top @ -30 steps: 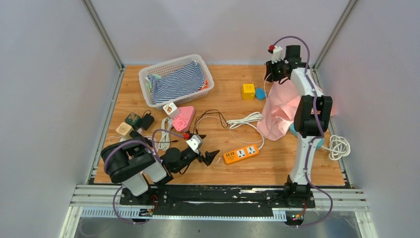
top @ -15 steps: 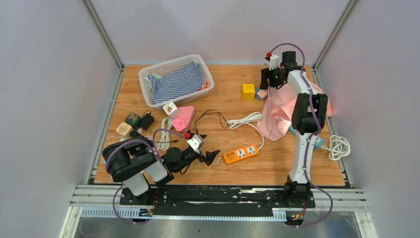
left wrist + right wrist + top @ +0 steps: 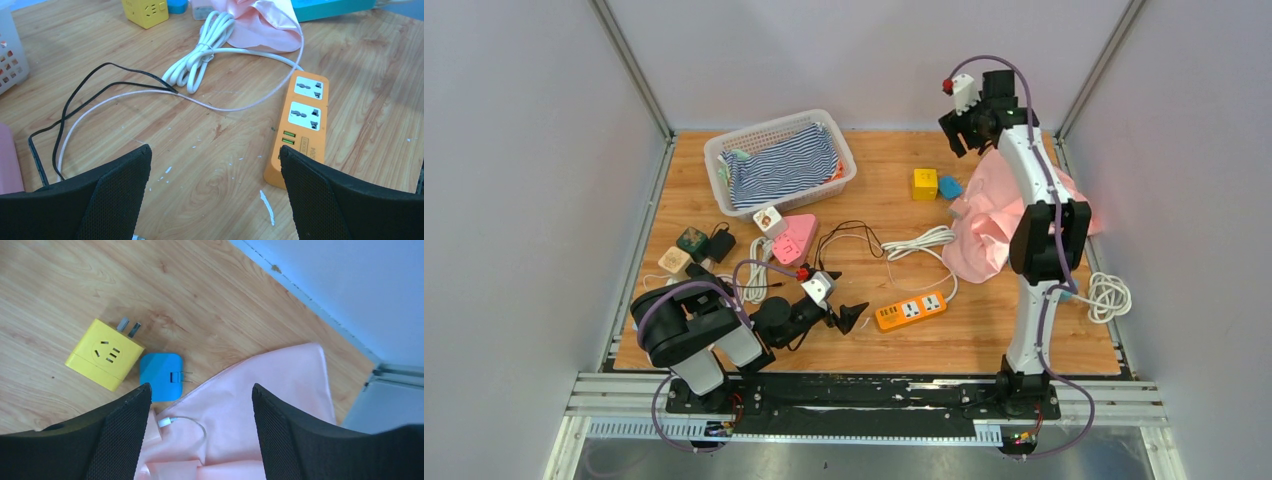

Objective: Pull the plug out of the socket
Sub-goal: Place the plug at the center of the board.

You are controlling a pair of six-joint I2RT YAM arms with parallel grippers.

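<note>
Top external: wood tabletop [image 3: 984, 340], grey walls [image 3: 864, 60]; L gripper [image 3: 215, 149] wide, empty; R gripper [image 3: 201, 386] parted, empty.

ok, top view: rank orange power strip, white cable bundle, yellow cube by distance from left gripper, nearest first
1. orange power strip, just to the right of the left gripper.
2. white cable bundle, farther back, mid-table.
3. yellow cube, farthest, toward the back edge.
</note>
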